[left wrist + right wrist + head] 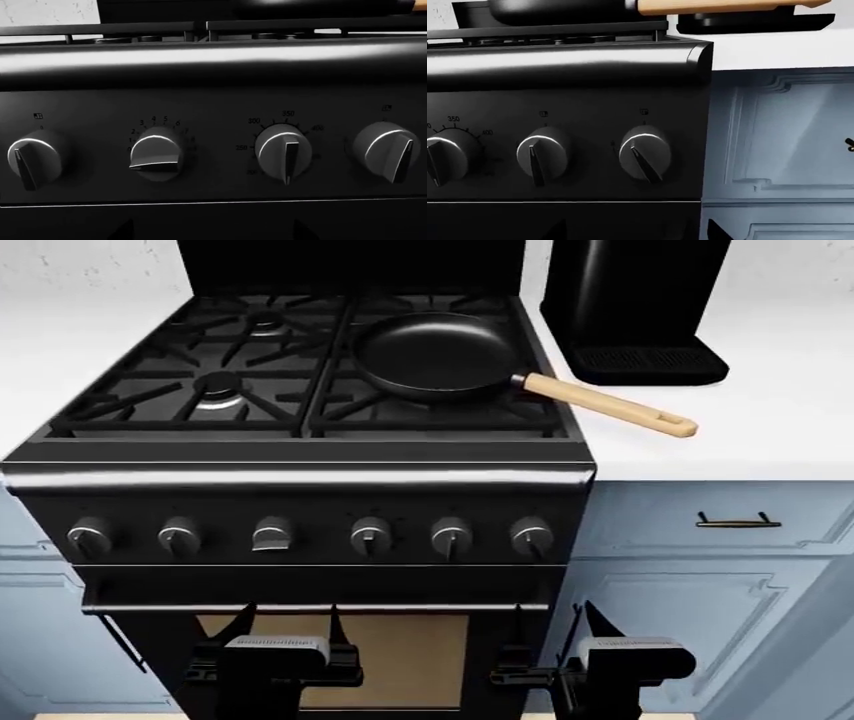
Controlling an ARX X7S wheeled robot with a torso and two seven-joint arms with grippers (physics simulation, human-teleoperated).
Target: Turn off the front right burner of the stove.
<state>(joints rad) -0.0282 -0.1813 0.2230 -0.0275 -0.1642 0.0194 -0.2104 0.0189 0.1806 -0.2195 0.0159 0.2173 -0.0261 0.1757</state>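
The black stove (307, 502) fills the middle of the head view, with six round knobs along its front panel. The front right burner (424, 410) lies mostly under a black frying pan (434, 355); only its grate prongs show. The rightmost knob (531, 536) also shows in the right wrist view (644, 154), its pointer tilted slightly. My left gripper (287, 625) is open and empty, low before the oven door. My right gripper (551, 625) is open and empty, below the rightmost knobs. In each wrist view only the dark fingertips (123, 231) (717, 231) show.
The pan's wooden handle (607, 405) sticks out over the white counter (747, 430). A tall black coffee machine (638, 300) stands at the back right. Blue cabinet doors (694, 610) flank the stove. The third knob (157, 155) is turned sideways.
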